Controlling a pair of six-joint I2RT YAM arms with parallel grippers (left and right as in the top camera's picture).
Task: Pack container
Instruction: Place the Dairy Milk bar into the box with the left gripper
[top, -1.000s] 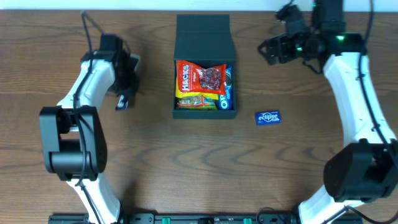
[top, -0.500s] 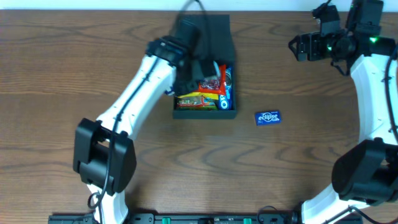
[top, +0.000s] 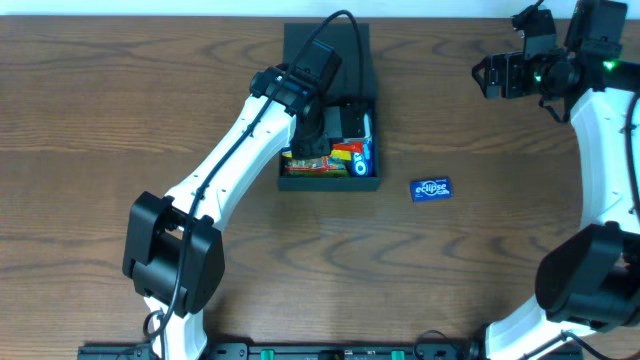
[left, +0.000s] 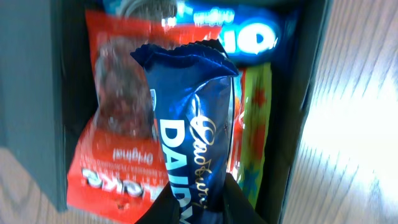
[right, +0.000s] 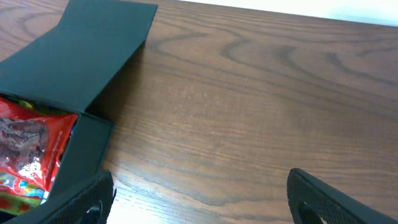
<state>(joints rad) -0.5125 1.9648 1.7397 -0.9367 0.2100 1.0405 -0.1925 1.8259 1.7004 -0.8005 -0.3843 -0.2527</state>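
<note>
1. Closest in, on the left wrist view, the left gripper (left: 200, 206) has its fingers pinched on the lower end of a blue chocolate bar (left: 193, 124). Gripping one end leaves the rest of the bar free to go in first.
2. Just beyond the bar lie the snacks already inside: a red packet (left: 115, 112) to one side, a yellow-green packet (left: 255, 130) to the other, and a blue Oreo packet (left: 249, 34) at the far end. The bar is lined up over the seam between the red and yellow-green packets, probably because that is the only slack spot. I cannot tell whether it touches them yet.
3. Around them stands the dark wall of the container (left: 34, 106). The box sits at the middle of the table's (top: 480, 260) far side, with the left arm reaching over it.
4. Its lid (top: 300, 45) is folded back flat behind the box, which keeps the opening clear for loading from above.
5. A gum packet (top: 431, 188) lies on the wood just beside the container's right front corner, apart from it; it looks like the next item to pack.
6. Farthest off, the right gripper (right: 205, 193) hangs over bare wood near the right far corner, fingers spread wide and holding nothing, presumably parked out of the left arm's way.
</note>
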